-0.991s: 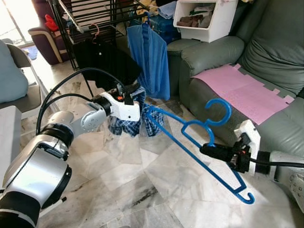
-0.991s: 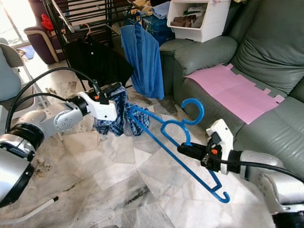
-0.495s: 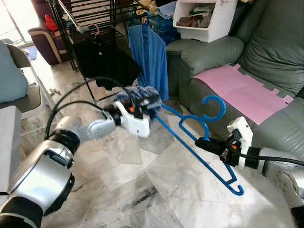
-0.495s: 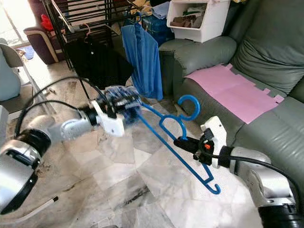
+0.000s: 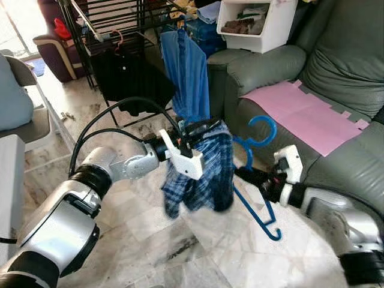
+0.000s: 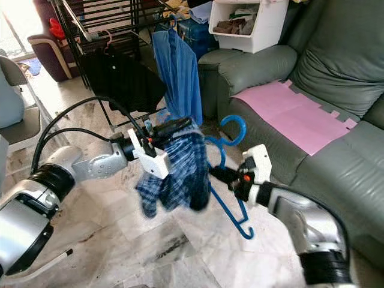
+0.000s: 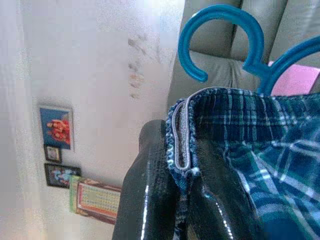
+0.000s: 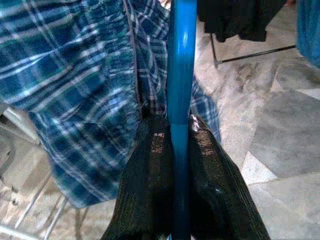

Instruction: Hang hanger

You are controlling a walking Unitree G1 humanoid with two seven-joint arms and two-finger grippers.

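From the head views, a grey sofa [image 5: 270,66] with a pink mat [image 5: 309,114] stands behind the blue hanger [image 5: 255,174]; a drying rack [image 5: 108,24] carrying a blue shirt [image 5: 189,72] stands left of the sofa. Plaid shorts [image 5: 204,171] hang from the left gripper in front of the sofa.

Left wrist view: the left gripper [image 7: 182,175] pinches the shorts' waistband, fingers closed on it.

Right wrist view: the right gripper [image 8: 180,145] clamps the hanger's bar between its fingers.

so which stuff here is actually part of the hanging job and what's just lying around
In the job:
blue hanger, clamped in the right gripper
plaid garment, pinched by the left gripper
drying rack

Lying about:
blue shirt
black garment
white bin
pink mat
sofa
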